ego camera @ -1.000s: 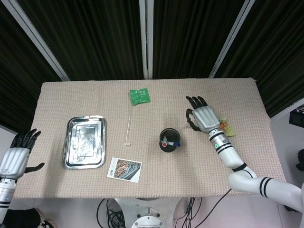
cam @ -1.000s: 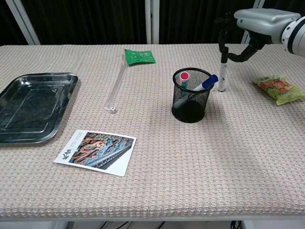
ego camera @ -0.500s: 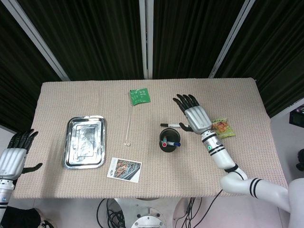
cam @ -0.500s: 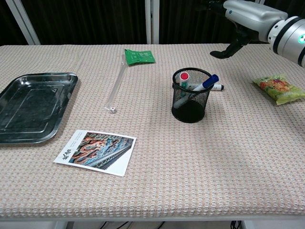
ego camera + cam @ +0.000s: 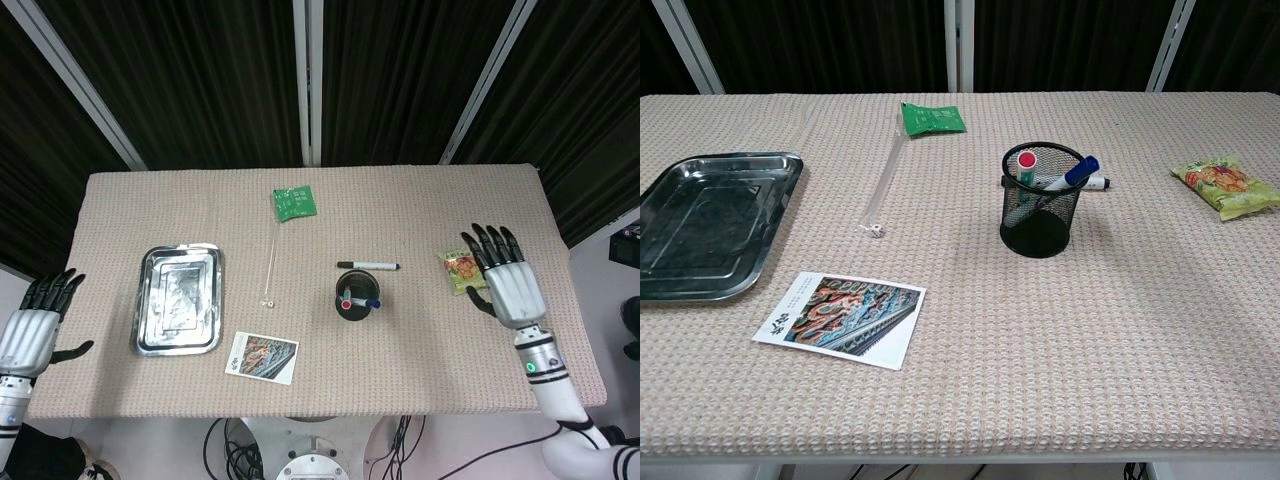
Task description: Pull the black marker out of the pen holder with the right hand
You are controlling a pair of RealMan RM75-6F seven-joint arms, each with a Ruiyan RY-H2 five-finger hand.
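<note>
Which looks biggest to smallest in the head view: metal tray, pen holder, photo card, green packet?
1. metal tray
2. photo card
3. pen holder and green packet: too alike to rank.

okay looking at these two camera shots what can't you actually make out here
- Black marker: in the chest view the pen holder hides most of it; only its white end shows.
- Both hands: outside the chest view. In the head view the left hand sits at the frame's left edge.
- Print on the green packet and the postcard: too small to read.
- Snack bag: in the head view the right hand overlaps its edge; contact unclear.
</note>
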